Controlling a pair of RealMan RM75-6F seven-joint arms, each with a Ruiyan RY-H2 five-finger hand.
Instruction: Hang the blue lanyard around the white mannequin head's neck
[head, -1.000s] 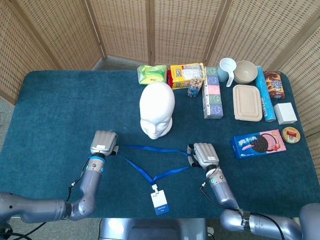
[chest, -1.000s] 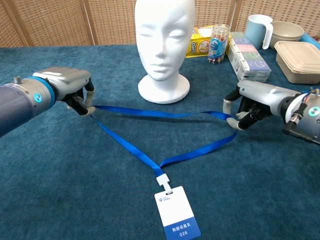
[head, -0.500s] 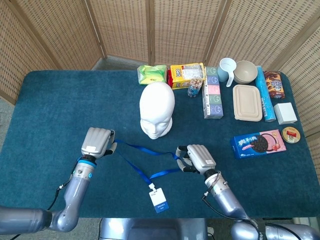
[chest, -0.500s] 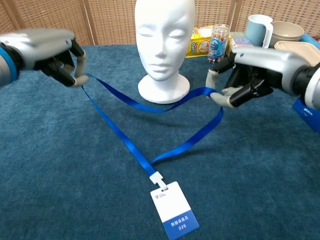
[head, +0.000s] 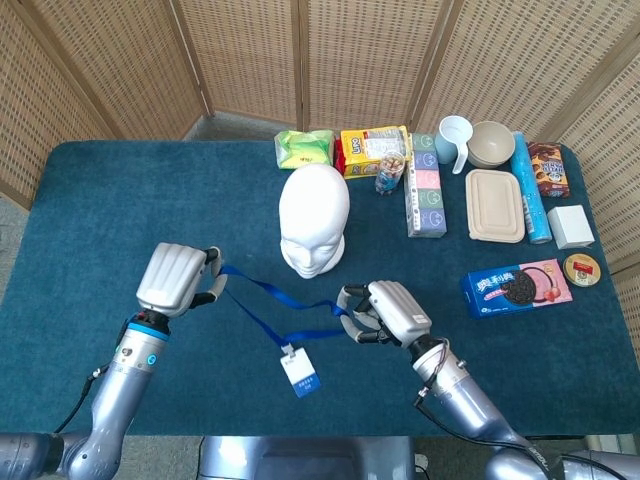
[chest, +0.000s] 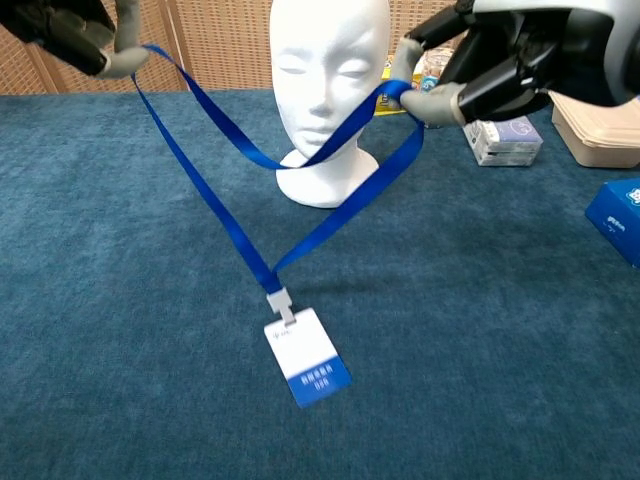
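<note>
Lanyard (chest: 300, 160): now raised off table, left hand (head: 178, 279) and right hand (head: 385, 311) each pinching strap; loop opened before head (head: 314, 219), mid-frame.

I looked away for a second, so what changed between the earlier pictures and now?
Both hands, the left hand and right hand, rose from the table, lifting the blue lanyard they already held; its badge slid left and now lies tilted. The mannequin head and the snacks behind it stayed put.
</note>
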